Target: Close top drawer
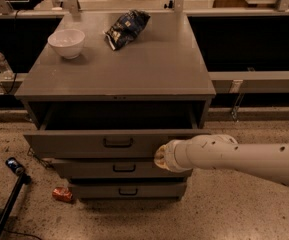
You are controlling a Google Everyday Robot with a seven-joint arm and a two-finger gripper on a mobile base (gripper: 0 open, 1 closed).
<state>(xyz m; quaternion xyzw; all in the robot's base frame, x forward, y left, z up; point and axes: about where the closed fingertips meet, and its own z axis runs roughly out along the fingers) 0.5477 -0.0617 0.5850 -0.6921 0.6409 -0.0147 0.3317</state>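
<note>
At the front of the grey metal cabinet (134, 69) we are seeing the top drawer (79, 144) standing partly pulled out. Its tall front panel is sitting forward of the cabinet's edge, and a dark strip of open interior is showing behind it. Its small dark loop handle (118, 142) is sitting at the middle of the panel.

We are reaching in from the right with the white arm (234, 156), which is lying low across the speckled floor (244, 214). The gripper (159, 157) at its end is meeting the drawer front at the lower edge, to the right of the handle and just above the middle drawer (84, 168). It is facing away from the camera, so we cannot tell whether it is spread or pressed together.

Below, the middle drawer and the bottom drawer (99, 190) are both shut.

On the cabinet top, a white bowl (66, 42) is sitting near the back left corner, and a crumpled dark snack bag (126, 27) is lying just to its right. A clear water bottle (2, 64) is standing on the ledge to the left of the cabinet. A red can (62, 194) is lying on the floor by the bottom drawer's left corner, and a black pole (6, 204) with a blue can at its tip is leaning at the lower left.
</note>
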